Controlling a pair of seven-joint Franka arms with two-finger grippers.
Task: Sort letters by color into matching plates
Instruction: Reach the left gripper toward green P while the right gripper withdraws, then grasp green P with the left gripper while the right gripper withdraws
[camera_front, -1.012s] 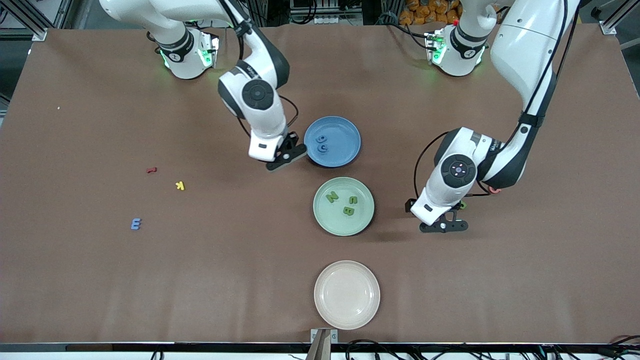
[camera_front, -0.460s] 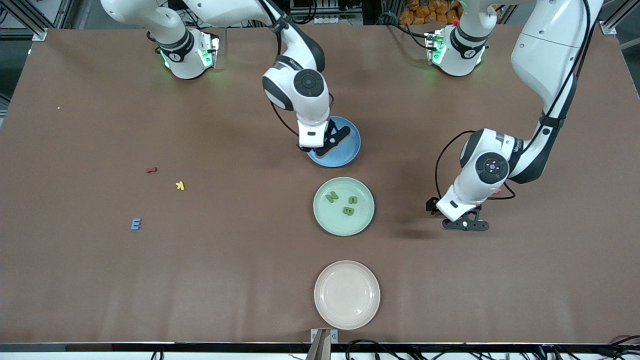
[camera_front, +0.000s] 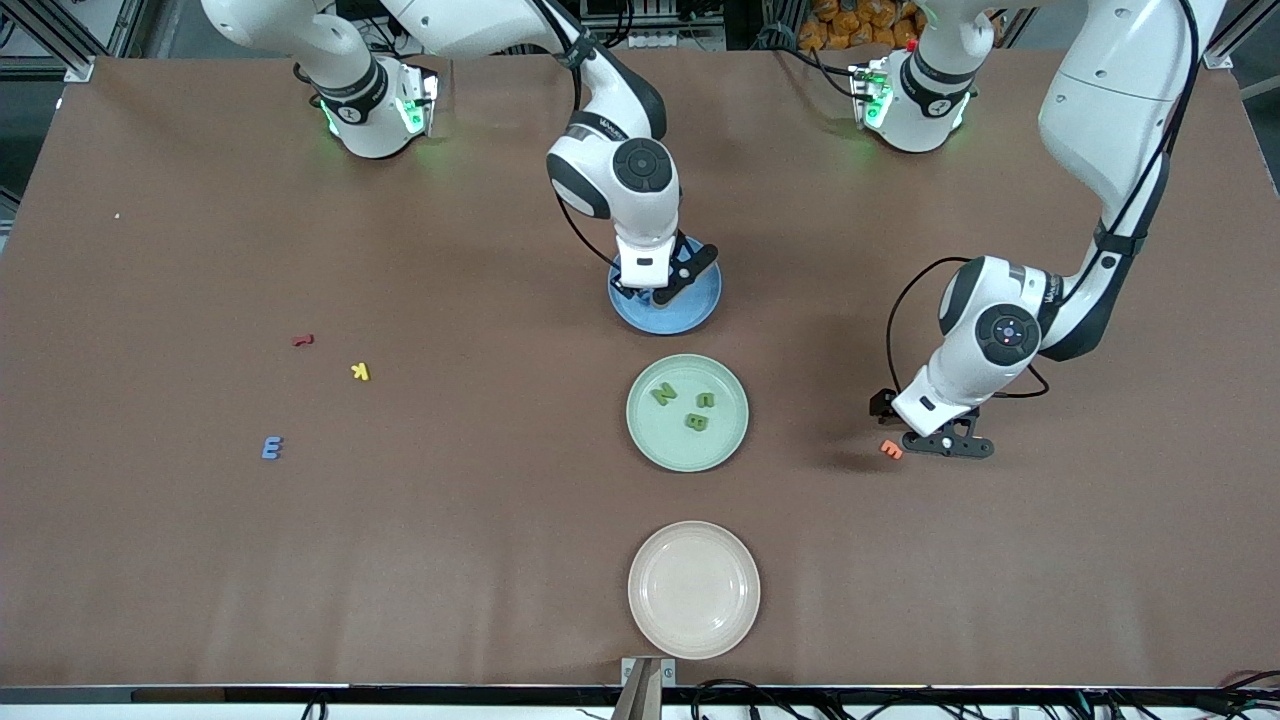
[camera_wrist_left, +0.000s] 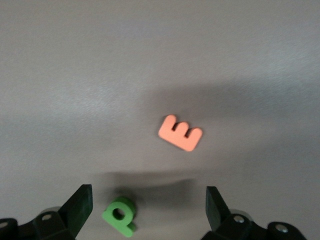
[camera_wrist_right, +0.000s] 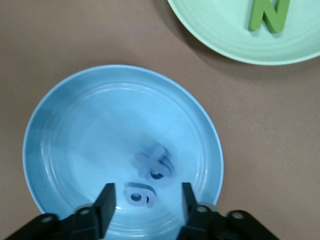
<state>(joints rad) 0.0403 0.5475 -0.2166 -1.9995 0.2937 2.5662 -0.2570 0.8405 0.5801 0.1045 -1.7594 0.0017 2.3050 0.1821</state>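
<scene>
1. So far, the green plate (camera_front: 640, 432) holds three green letters (camera_front: 663, 394); the blue plate (camera_front: 702, 308) holds at least two blue ones (camera_wrist_right: 139, 194).
2. Right gripper (camera_front: 668, 288) hangs over the blue plate, jaws apart, empty.
3. Left gripper (camera_wrist_left: 147, 195), jaws wide, hovers over a green P (camera_wrist_left: 120, 216) on the table.
4. A blue E (camera_front: 272, 448) waits toward the right arm's end.

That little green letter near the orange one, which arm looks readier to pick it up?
The left arm, probably. Its left gripper hangs open just above the small green foam letter P, which lies between its fingers beside the orange foam letter E. The right gripper is over the round blue plate.
</scene>
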